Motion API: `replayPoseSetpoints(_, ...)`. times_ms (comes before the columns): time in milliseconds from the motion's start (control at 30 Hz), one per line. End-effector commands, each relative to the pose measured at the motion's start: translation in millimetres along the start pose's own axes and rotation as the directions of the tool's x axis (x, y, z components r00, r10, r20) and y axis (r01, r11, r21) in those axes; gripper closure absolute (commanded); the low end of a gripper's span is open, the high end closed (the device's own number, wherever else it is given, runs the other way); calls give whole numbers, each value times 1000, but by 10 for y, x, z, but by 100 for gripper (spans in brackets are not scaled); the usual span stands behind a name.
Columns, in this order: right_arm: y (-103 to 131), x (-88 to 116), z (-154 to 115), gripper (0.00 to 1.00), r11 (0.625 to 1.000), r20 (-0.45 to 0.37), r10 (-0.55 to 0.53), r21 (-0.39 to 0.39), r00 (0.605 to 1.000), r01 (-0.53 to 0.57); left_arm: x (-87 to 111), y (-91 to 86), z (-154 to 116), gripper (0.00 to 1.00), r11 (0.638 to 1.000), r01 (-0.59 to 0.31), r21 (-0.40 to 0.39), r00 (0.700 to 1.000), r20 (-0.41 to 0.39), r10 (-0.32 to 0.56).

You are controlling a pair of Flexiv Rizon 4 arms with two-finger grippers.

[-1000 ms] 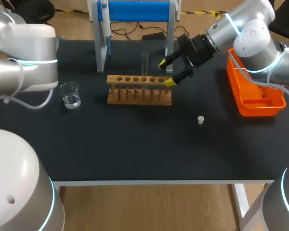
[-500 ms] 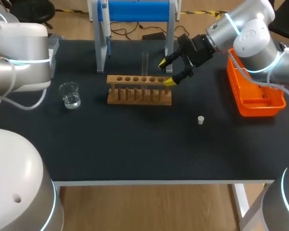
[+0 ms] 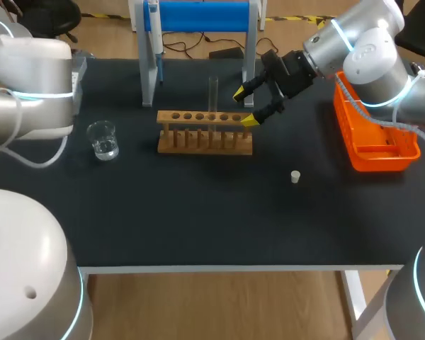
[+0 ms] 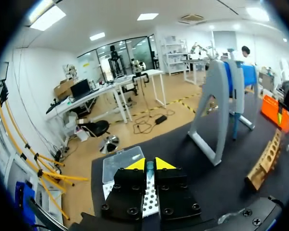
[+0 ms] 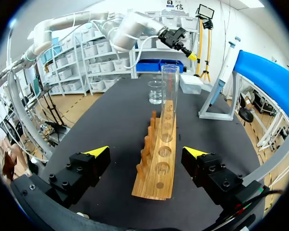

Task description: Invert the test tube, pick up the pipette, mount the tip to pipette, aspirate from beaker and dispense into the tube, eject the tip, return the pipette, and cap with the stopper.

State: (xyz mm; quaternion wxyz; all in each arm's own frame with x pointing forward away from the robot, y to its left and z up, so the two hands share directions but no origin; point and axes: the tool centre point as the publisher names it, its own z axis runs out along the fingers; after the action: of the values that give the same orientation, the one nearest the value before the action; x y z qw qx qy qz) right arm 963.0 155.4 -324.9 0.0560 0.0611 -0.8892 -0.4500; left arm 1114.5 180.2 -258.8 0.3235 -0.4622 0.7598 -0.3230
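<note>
Black table point(image 3: 198, 212) — test tube point(image 5: 169, 101) ahead of spread R gripper point(image 5: 147, 151); L gripper point(image 4: 150, 164) pressed together.

— What is the rack point(image 3: 205, 132) made of?
— Bare pale wood, matt. The tube point(image 3: 213, 92) standing in it is clear and glossy, like glass. So is the beaker point(image 3: 103, 139), at nine o'clock from it.
— And the table point(image 3: 198, 212)?
— A dark matt top, smooth to look at. The bin point(image 3: 382, 157), at three o'clock from the rack, is shiny orange plastic, and the right arm point(image 3: 361, 49) has a smooth, glossy pale shell.
</note>
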Motion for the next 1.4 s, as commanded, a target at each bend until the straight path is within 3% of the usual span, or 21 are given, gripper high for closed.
replayPoseSetpoints(33, 1, 5, -13, 0, 1000, -1, 0, 2, 1000, 0, 140, 59, -437, 100, 1000, -27, -7, 997, -69, 27)
replayPoseSetpoints(300, 1, 5, -13, 0, 1000, -1, 0, 2, 1000, 0, 686, 146, -1074, 100, 994, -91, 53, 979, -180, 99)
replayPoseSetpoints(567, 1, 5, -13, 0, 1000, -1, 0, 2, 1000, 0, 1202, 18, -1705, 100, 982, -169, 79, 943, -276, 184)
replayPoseSetpoints(800, 1, 5, -13, 0, 1000, -1, 0, 2, 1000, 0, 1675, -189, -2080, 100, 965, -231, 126, 885, -384, 262)
replayPoseSetpoints(1033, 1, 5, -13, 0, 1000, -1, 0, 2, 1000, 0, 2167, -453, -2368, 100, 935, -265, 237, 808, -475, 350)
replayPoseSetpoints(1167, 1, 5, -13, 0, 1000, -1, 0, 2, 1000, 0, 2293, -534, -2454, 100, 922, -299, 247, 786, -485, 384)
replayPoseSetpoints(1400, 1, 5, -13, 0, 1000, -1, 0, 2, 1000, 0, 2293, -534, -2454, 100, 922, -299, 247, 786, -485, 384)
